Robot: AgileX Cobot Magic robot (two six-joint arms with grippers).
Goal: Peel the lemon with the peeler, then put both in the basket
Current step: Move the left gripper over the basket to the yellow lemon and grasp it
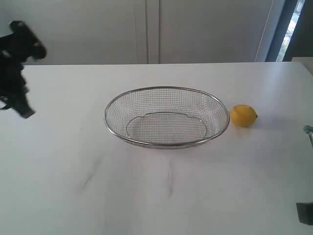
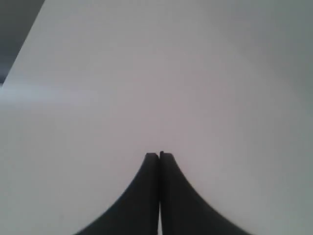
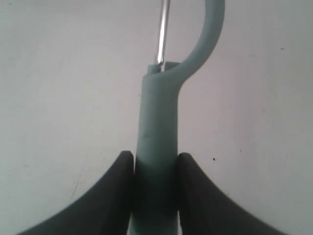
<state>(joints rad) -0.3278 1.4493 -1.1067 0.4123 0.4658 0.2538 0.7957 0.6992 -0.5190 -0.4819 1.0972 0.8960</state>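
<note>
Currently, exterior view: the basket (image 1: 161, 145) sits upright on the white surface (image 1: 73, 171), roughly midway between its left and right edges and nearer the far edge than the near one. Nothing lies inside the mesh. The lemon (image 1: 243, 116) rests on the surface just beside the basket's rim on the side toward the right edge, nub pointing to that edge. Whether fruit and rim touch cannot be told. The left arm (image 1: 17, 68), dark and blurred, hangs over the left edge, well apart from the basket. At the right edge a sliver of pale teal with a thin metal strip shows: the peeler (image 1: 308, 129), mostly cut off by the frame and well apart from the lemon.

Left wrist view: the left hand (image 2: 159, 155) is closed, its two dark fingers (image 2: 146, 186) pressed flat together with nothing between them. Only bare white surface lies beyond them.

Right wrist view: the right hand (image 3: 155, 161) grips the peeler by its teal handle, one dark finger (image 3: 115, 191) pressing each side. The handle runs straight out past the fingertips. It ends in a curved teal arm beside a bright metal blade rod, both cut off by the frame. Surface lies behind; contact between tool and surface cannot be told.
</note>
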